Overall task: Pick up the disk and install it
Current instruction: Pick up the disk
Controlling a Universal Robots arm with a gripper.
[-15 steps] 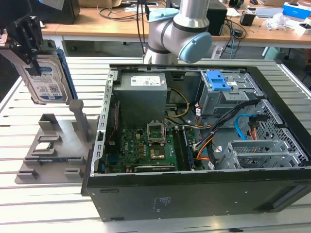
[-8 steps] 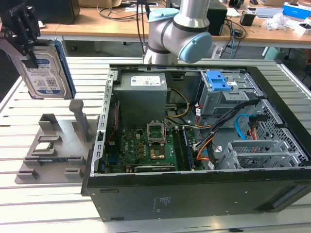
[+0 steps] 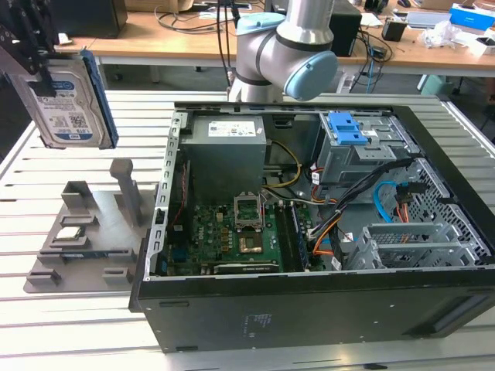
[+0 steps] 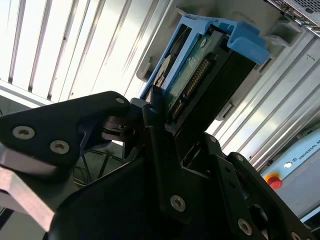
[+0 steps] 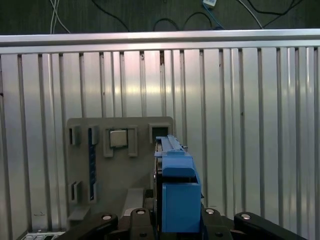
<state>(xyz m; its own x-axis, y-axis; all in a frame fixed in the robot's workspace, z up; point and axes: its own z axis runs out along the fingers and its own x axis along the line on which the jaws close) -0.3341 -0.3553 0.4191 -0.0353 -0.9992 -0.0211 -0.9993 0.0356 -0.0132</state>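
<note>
The silver disk (image 3: 68, 104), with white-and-blue label and blue side rails, hangs aloft on edge, slightly tilted.

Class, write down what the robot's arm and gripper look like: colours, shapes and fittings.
The arm is built of silver-grey cylindrical tubes and joints, closed by rounded light-blue joint caps. The gripper is matte black, made of flat angular plates and slim finger links, fastened with round silver screws.

Silver blue-railed hard drives (image 3: 68, 104): I count one
Black computer cases (image 3: 309, 317): one
Grey holder plates (image 3: 77, 270): one
Square silver chips (image 5: 118, 138): one
</note>
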